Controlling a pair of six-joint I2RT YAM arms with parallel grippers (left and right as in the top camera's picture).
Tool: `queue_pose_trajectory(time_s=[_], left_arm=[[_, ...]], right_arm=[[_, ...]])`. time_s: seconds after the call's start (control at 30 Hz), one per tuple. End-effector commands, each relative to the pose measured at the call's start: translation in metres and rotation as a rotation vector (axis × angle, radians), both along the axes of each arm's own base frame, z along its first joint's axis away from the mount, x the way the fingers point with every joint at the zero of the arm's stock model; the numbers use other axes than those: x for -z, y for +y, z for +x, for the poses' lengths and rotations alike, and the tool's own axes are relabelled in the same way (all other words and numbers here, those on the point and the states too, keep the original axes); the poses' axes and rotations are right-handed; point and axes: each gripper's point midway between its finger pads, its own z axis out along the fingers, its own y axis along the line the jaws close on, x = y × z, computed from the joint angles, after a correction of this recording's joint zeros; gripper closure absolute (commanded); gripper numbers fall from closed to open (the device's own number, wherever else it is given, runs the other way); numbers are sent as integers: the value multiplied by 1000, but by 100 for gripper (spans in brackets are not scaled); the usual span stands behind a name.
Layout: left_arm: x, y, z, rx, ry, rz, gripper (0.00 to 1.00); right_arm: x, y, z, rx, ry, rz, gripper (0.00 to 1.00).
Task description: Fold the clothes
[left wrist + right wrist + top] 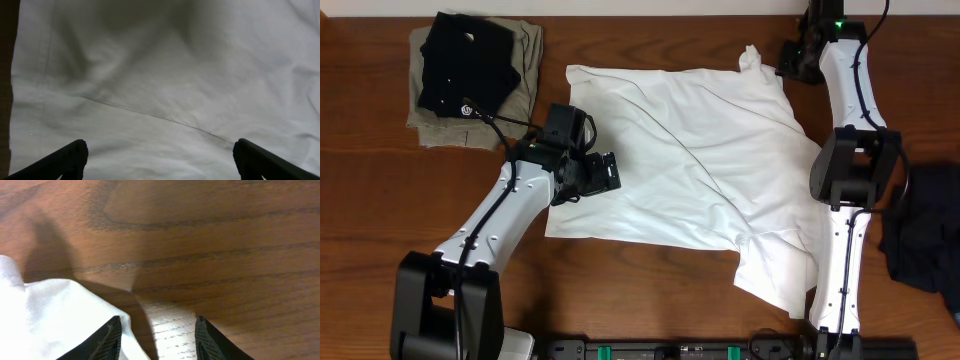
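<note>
Flanking white T-shirt: black shirt, dark cloth

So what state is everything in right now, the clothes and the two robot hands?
white T-shirt: spread on the table, wrinkled, not yet folded.
khaki garment: folded, bottom of a pile.
black shirt: folded, lying on the khaki garment.
dark garment: crumpled, unfolded.
left hand: open, over the white T-shirt.
right hand: open, nothing between its fingers, beside the shirt's far corner.
</note>
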Motion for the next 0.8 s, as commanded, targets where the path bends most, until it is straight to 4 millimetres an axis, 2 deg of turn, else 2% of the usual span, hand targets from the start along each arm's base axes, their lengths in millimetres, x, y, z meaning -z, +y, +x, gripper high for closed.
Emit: queue_pose_trajectory(time_s=[0.0, 0.2, 0.43, 0.77], left_arm=[[3, -2, -2, 21, 9, -1, 5], [3, -2, -2, 21, 9, -1, 5], [3, -2, -2, 21, 9, -1, 5], [3, -2, -2, 21, 9, -1, 5]], right_arm=[[4, 19, 4, -47, -12, 27, 55], [1, 27, 7, -76, -29, 61, 57], [-1, 26, 8, -60, -32, 62, 62], [-36, 22, 15, -52, -99, 38, 57]])
